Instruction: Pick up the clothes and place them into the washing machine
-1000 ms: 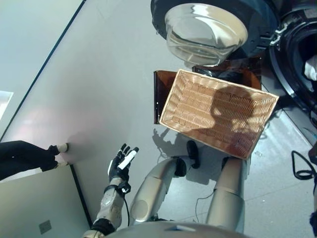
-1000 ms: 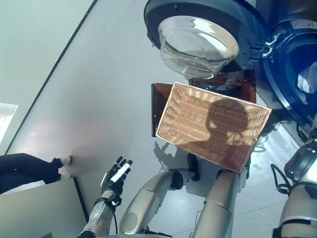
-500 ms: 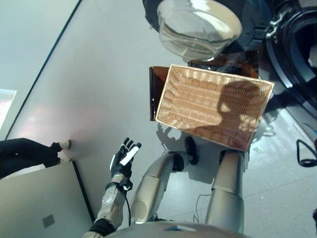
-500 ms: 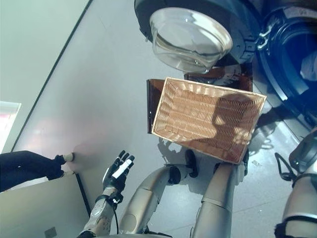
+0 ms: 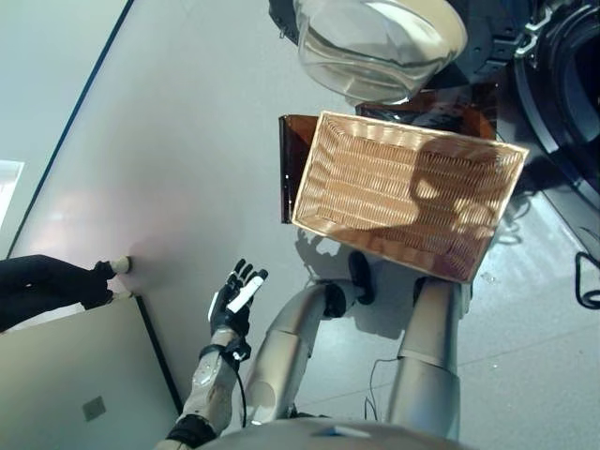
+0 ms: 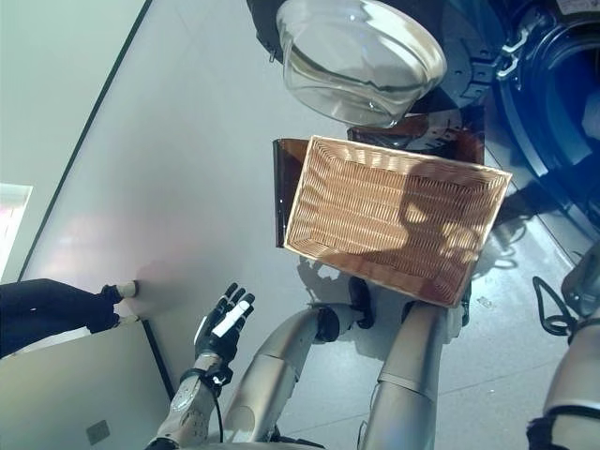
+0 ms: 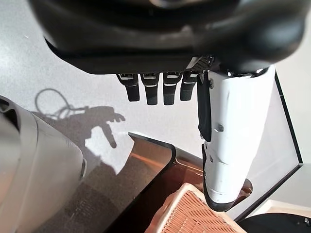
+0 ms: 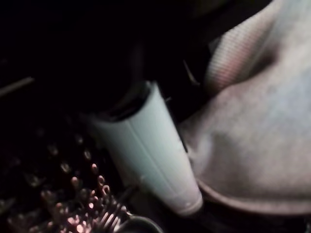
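Note:
A pale grey cloth (image 8: 257,131) lies inside the dark washing machine drum (image 8: 58,194), seen only in the right wrist view. My right hand (image 8: 150,145) is in there, its white-covered thumb resting against the cloth; its fingers are hidden. The empty wicker basket (image 5: 412,128) sits on a brown stand (image 5: 289,169) in front of me. The machine's round glass door (image 5: 375,42) hangs open above it, with the drum opening (image 5: 572,94) at the right edge. My left hand (image 5: 234,300) hovers low at the left over the floor, fingers (image 7: 155,90) straight, holding nothing.
A person's dark leg (image 5: 47,281) with a light shoe (image 5: 117,267) stands at the left edge. A pale flat panel (image 5: 75,384) lies at the lower left, beside my left hand. Grey floor stretches left of the basket.
The whole picture has shifted a little, so the camera moved. The white cloth seen in the drum opening earlier has left the eye views. My left hand stays open in the same place.

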